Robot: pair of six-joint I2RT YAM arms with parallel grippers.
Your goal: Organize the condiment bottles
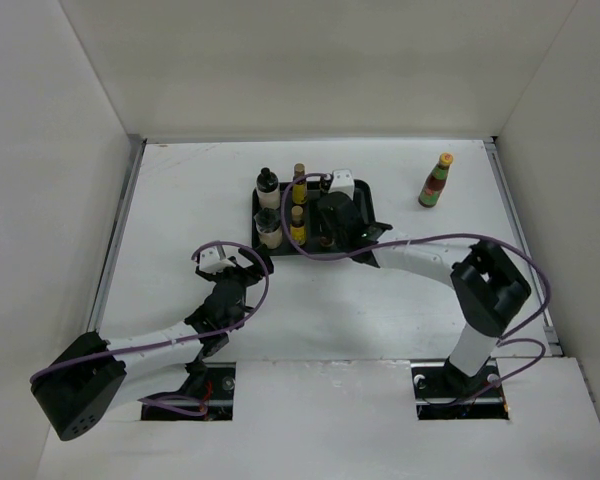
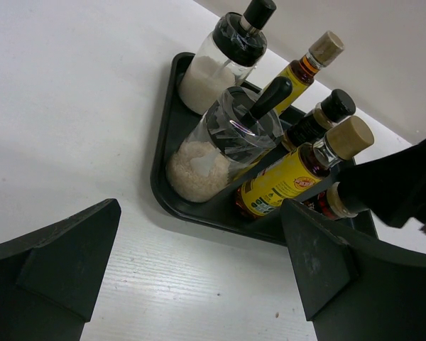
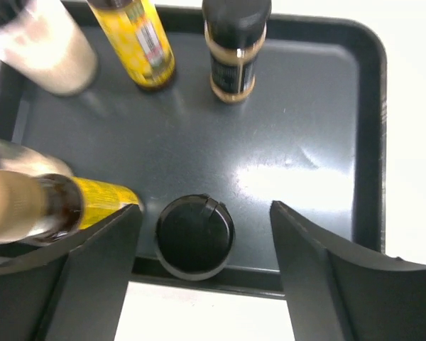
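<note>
While six of the seven bottles already stand in the shallow black plastic tray (image 3: 291,121), the job looks mostly done but not finished. Nearest, at the tray's seven o'clock, the left tool (image 2: 199,209) hangs over the white surface (image 1: 180,200) with its fingers spread wide and nothing between them. Beyond it the right tool (image 3: 206,209) is over the tray, also spread. Its fingers sit either side of a short dark bottle with a black cap (image 3: 195,236) at the tray's six o'clock rim, without visibly touching it. Farther in stand the other short dark bottle (image 3: 232,60), two slim yellow-labelled bottles (image 2: 284,177) (image 2: 298,71) and two clear white-filled jars with black caps (image 2: 213,153) (image 2: 216,60). What remains, I judge, is the taller red-green bottle with a yellow cap (image 1: 436,182), alone on the surface at the tray's two o'clock, well apart.
</note>
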